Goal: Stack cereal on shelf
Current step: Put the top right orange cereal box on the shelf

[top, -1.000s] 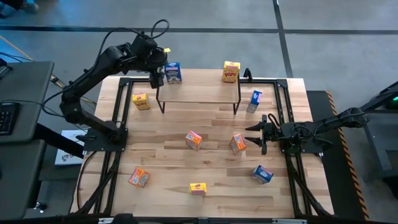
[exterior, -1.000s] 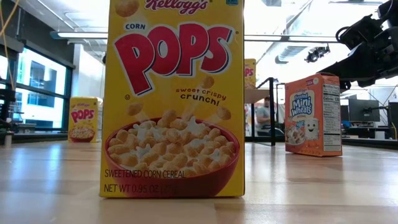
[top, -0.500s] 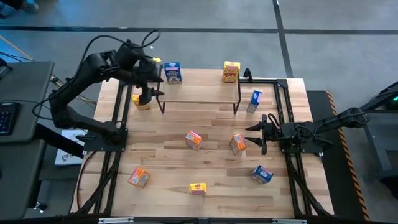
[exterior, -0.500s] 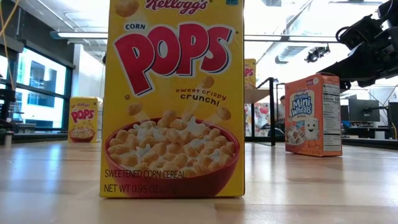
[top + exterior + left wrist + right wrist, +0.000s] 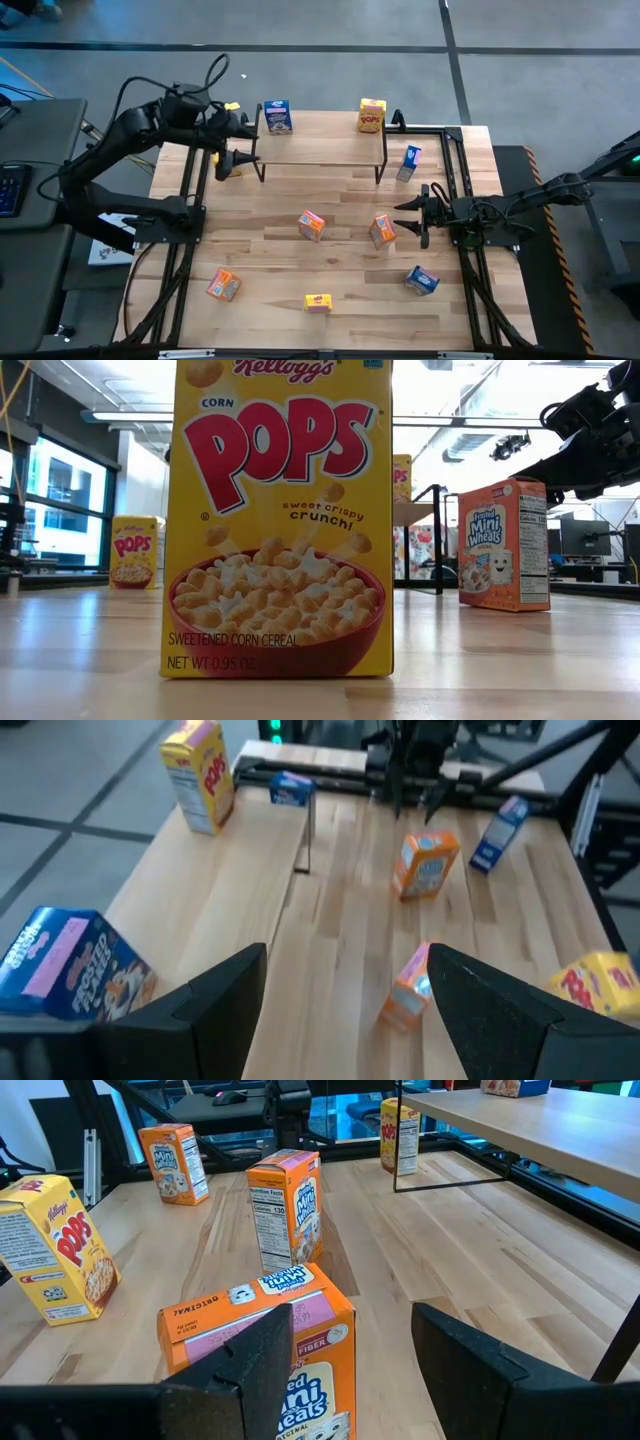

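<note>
**Inspector:** Status of the stacking?

**Operator:** Early, by my reckoning. Two boxes stand on the shelf (image 5: 320, 147) — a blue cereal box (image 5: 277, 117) at its left end and a yellow Corn Pops box (image 5: 371, 115) at its right end. Seven boxes sit off it on the table (image 5: 260, 260): a yellow one (image 5: 228, 164) just beside the shelf's left legs, a blue one (image 5: 408, 162) off its right end, two orange Mini-Wheats boxes (image 5: 312, 225) mid-table, and an orange, a yellow and a blue along the near side.

**Inspector:** Grippers?

**Operator:** I have the left gripper (image 5: 240, 148) by the shelf's left end, above the yellow box, fingers spread and holding nothing. The right gripper (image 5: 412, 214) sits low at the right, its fingers parted, aimed at the nearer orange box (image 5: 382, 230), which lies just ahead of the tips, not between them.

**Inspector:** Any differences between views?

**Operator:** The overhead alone gives the full count and both arms. The low view is mostly blocked by one Corn Pops box (image 5: 281, 520), though it confirms an orange Mini-Wheats box (image 5: 505, 544) standing upright. The right wrist view shows print on the orange box (image 5: 262, 1350) in front of its fingers — the overhead cannot.
</note>
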`<action>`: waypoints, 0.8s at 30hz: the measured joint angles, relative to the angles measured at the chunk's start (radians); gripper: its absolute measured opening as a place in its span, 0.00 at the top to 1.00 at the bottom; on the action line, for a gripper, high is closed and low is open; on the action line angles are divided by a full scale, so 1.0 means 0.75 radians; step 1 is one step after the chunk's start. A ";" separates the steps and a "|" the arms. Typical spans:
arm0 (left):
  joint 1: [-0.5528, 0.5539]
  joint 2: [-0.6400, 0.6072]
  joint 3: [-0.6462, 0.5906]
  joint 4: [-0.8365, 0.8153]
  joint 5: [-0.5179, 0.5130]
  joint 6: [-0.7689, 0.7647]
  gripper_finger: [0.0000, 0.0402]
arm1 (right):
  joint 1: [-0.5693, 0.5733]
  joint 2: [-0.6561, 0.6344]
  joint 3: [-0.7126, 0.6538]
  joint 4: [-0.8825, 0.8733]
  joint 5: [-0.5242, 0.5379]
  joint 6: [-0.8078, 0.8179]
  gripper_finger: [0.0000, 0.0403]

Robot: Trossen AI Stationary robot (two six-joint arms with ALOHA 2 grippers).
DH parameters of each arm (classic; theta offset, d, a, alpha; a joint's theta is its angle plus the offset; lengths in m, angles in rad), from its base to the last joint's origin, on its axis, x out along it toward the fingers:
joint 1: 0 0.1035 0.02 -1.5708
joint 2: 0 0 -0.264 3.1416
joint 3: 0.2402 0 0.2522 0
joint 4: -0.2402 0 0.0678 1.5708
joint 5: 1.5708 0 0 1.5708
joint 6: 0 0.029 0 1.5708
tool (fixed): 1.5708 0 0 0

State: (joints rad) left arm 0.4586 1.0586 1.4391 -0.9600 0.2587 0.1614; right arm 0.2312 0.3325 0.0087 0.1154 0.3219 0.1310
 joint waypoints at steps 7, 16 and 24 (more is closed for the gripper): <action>-0.036 -0.032 -0.198 0.274 -0.002 -0.105 0.33 | 0.000 0.000 0.000 0.000 0.000 0.000 0.51; -0.136 -0.034 -0.371 0.454 -0.079 -0.223 0.33 | 0.000 0.000 0.000 0.000 0.000 0.000 0.51; -0.306 -0.039 -0.468 0.524 -0.328 -0.235 0.33 | 0.000 0.000 0.000 0.005 0.001 0.000 0.51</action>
State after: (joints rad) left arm 0.2288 1.0294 1.0883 -0.5669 0.0125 -0.0149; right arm 0.2310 0.3327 0.0087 0.1195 0.3230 0.1310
